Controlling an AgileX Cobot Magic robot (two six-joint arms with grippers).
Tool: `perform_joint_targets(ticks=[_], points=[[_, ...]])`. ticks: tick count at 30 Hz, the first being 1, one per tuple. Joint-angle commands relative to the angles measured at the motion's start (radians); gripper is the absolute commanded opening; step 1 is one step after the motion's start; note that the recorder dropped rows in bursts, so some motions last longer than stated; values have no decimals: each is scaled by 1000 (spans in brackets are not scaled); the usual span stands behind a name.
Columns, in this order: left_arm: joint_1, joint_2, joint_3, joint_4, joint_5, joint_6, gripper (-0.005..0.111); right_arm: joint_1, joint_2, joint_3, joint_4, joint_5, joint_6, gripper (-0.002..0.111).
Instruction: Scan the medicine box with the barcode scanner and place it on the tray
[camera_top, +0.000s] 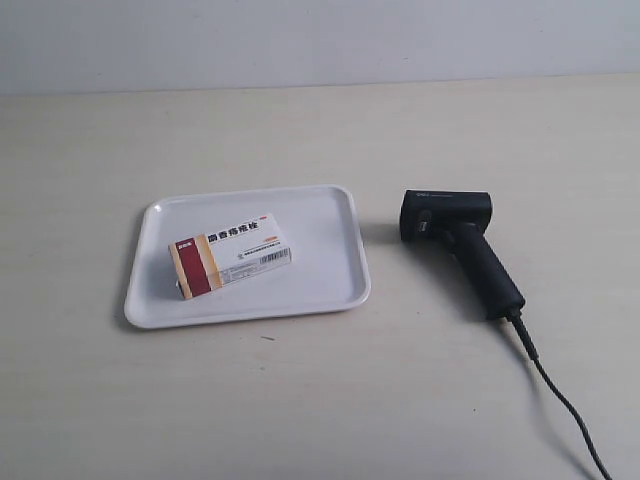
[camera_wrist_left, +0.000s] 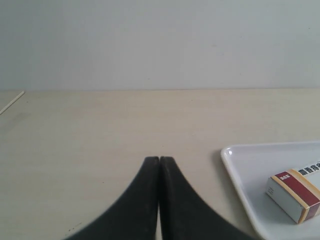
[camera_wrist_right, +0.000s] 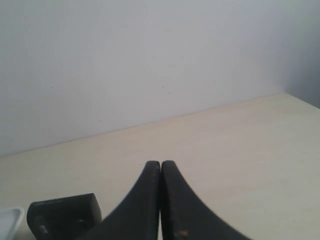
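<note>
The medicine box (camera_top: 229, 255), white with a dark red and tan band, lies flat inside the white tray (camera_top: 325, 215) at the table's middle left. The black barcode scanner (camera_top: 460, 240) lies on the table beside the tray, its cable trailing toward the lower right corner. No arm shows in the exterior view. My left gripper (camera_wrist_left: 159, 159) is shut and empty over bare table, with the tray (camera_wrist_left: 240, 170) and the box (camera_wrist_left: 295, 195) off to one side. My right gripper (camera_wrist_right: 160, 163) is shut and empty, with the scanner's head (camera_wrist_right: 62, 215) close beside it.
The light wooden table (camera_top: 320, 400) reaches back to a pale wall. The scanner's black cable (camera_top: 560, 400) runs across the table at the exterior view's lower right. A corner of the tray (camera_wrist_right: 10, 220) shows in the right wrist view.
</note>
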Motion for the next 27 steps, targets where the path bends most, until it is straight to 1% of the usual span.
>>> perform_joint_targets(ticks=[1, 27], points=[[2, -6, 4, 3, -1, 0, 3, -5, -5, 4, -35, 24, -20, 0], [2, -6, 4, 3, -1, 0, 3, -5, -5, 4, -34, 25, -20, 0]])
